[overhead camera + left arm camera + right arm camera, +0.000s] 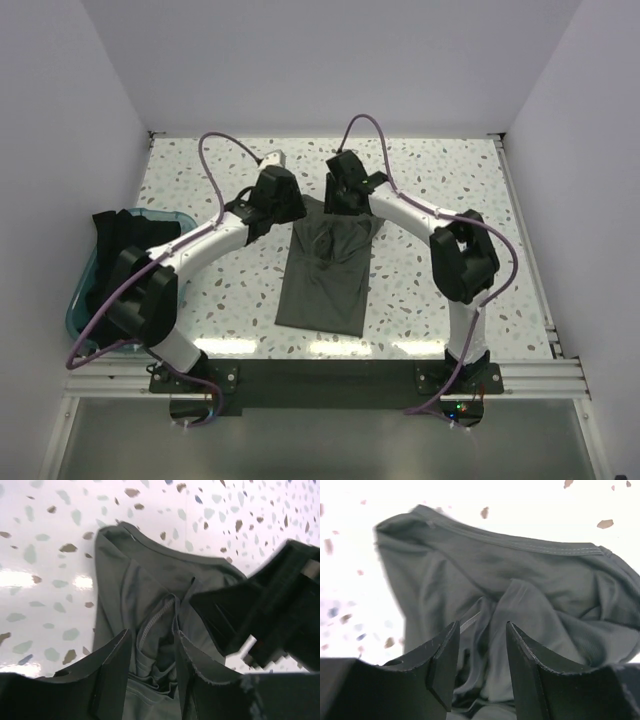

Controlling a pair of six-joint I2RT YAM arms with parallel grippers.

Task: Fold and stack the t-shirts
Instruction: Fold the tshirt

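The olive-green t-shirt (325, 285) lies in the middle of the speckled table (450, 170), its hem towards the arm bases and lying flat, its collar end at the far side rumpled and drawn up. Both arms reach in over that collar end: the left arm (215, 240) comes from the left to the shirt's upper left corner, and the right arm (410, 210) comes from the right to its upper middle, so the two wrists sit just beside each other. In the left wrist view the left fingers (112, 675) stand at a narrow gap with a bunch of green cloth, a stitched edge among it, in view between them, but they do not hold the shirt. In the right wrist view the right fingers (442, 665) are likewise close together, closing over a raised ridge of the same cloth just below the ribbed collar. At the table's left edge, well apart from the shirt, sits a teal tub (80, 300) with black cloth (120, 235) heaped in it and spilling over its far rim
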